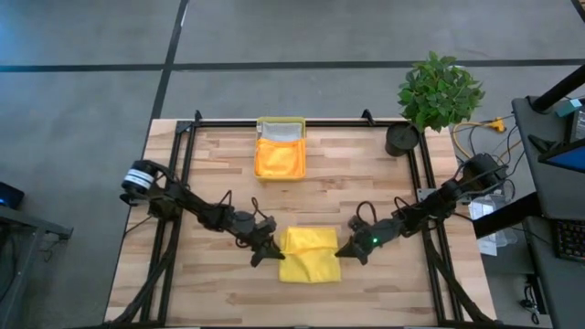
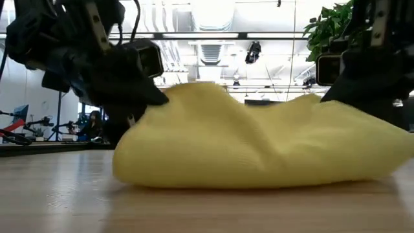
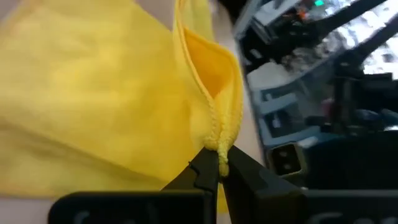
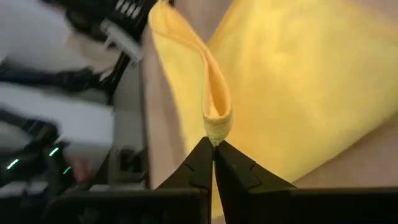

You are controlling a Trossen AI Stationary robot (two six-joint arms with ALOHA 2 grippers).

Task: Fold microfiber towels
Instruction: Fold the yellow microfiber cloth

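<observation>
**Both arms pinching the yellow towel**

The left gripper [image 1: 268,255] is clamping its jaws together on the left edge of the yellow towel [image 1: 309,254], which is lying near the front middle of the desk [image 1: 366,183]. The right gripper [image 1: 347,251] is gripping the towel's right edge the same way, jaws pressed tight on a gathered fold. A yellow tray [image 1: 280,146] is sitting at the desk's far edge, holding an orange cloth [image 1: 279,159].
</observation>
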